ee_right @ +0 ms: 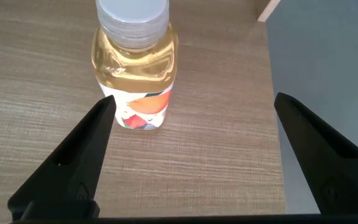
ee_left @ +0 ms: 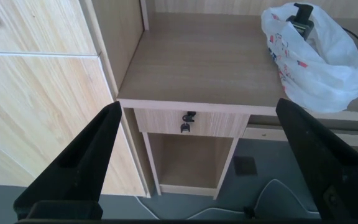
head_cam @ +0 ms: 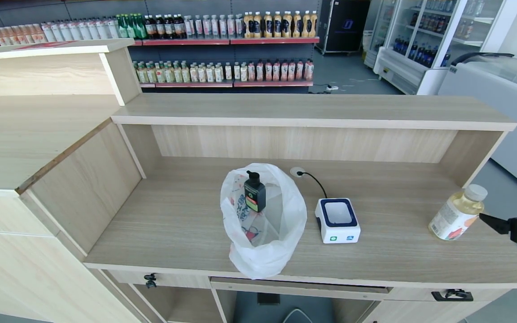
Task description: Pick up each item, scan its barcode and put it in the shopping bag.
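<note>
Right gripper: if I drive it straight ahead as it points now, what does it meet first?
Probably the bottle, standing on the counter just ahead of the open right gripper. It sits off-centre in the gap, so one side may clip it first. Depth is hard to judge.

A light wood-grain checkout counter [head_cam: 186, 224] has a raised back ledge [head_cam: 312, 110] and a small drawer with a dark key [ee_left: 188, 121] under its front edge. Behind it stand red-edged shelves of bottled drinks [head_cam: 222, 40], glass-door fridges [head_cam: 420, 40] and a white chest freezer [head_cam: 501, 85].
</note>
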Available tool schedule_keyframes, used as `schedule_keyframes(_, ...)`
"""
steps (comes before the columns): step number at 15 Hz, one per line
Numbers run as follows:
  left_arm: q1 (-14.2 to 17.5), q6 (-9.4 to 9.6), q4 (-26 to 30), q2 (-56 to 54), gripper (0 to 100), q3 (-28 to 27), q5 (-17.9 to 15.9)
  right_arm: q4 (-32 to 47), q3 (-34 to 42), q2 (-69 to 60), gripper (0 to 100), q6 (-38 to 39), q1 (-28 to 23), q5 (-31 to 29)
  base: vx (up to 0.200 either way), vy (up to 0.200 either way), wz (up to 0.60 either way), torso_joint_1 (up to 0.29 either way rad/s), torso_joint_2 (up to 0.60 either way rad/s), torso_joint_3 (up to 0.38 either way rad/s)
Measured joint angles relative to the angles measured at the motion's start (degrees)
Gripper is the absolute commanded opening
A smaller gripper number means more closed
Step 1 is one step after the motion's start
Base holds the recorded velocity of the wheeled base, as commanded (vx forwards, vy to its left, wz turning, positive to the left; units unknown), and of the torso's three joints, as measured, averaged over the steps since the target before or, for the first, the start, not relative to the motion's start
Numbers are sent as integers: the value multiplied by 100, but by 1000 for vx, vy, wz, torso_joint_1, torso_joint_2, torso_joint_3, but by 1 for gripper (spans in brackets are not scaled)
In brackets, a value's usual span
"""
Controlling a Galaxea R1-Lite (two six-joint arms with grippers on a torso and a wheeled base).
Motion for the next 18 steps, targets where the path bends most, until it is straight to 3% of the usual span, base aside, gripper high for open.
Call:
schedule_keyframes(6, 0, -2, 0, 0, 100, 0, 0, -39, -201, 407, 100, 7, 383, 0, 0, 0, 0, 0, 0, 0)
schedule_keyframes(11, 0, -2, 0, 0, 100, 0, 0, -512, -223, 667, 100, -17, 684, -4, 0, 0, 0, 0, 0, 0)
schedule_keyframes(18, 0, 0, 0, 0, 100, 0, 0, -857, -249, 1003, 100, -39, 831, -52, 0, 0, 0, 0, 0, 0)
